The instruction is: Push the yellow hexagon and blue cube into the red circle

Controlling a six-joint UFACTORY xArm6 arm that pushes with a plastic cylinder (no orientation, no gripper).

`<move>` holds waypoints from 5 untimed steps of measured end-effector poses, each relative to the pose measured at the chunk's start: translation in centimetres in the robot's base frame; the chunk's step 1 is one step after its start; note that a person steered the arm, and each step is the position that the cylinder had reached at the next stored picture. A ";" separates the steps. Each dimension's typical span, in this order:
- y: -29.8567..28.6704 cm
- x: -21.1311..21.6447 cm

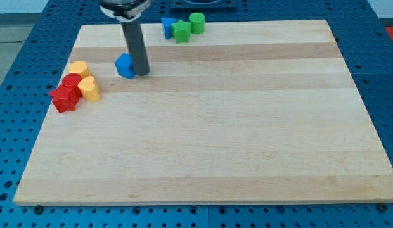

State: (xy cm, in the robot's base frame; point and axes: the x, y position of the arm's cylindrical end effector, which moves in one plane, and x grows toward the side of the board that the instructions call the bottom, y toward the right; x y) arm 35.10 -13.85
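Observation:
The blue cube (125, 66) lies on the wooden board (209, 126) at the upper left. My tip (141, 73) stands right beside the cube's right side, touching or nearly touching it. The yellow hexagon (78, 68) lies further left, at the top of a cluster. The red circle block (72, 82) sits just below the hexagon, touching it. The cube is apart from that cluster, to its right.
A yellow heart-like block (89, 89) and a red star block (63, 98) sit in the same left cluster. At the board's top edge lie a blue triangular block (167, 26), a green star (181, 30) and a green cylinder (197, 23).

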 end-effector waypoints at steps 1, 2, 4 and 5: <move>0.2 -1.7; -0.2 -3.3; -4.3 -3.5; -5.5 -4.3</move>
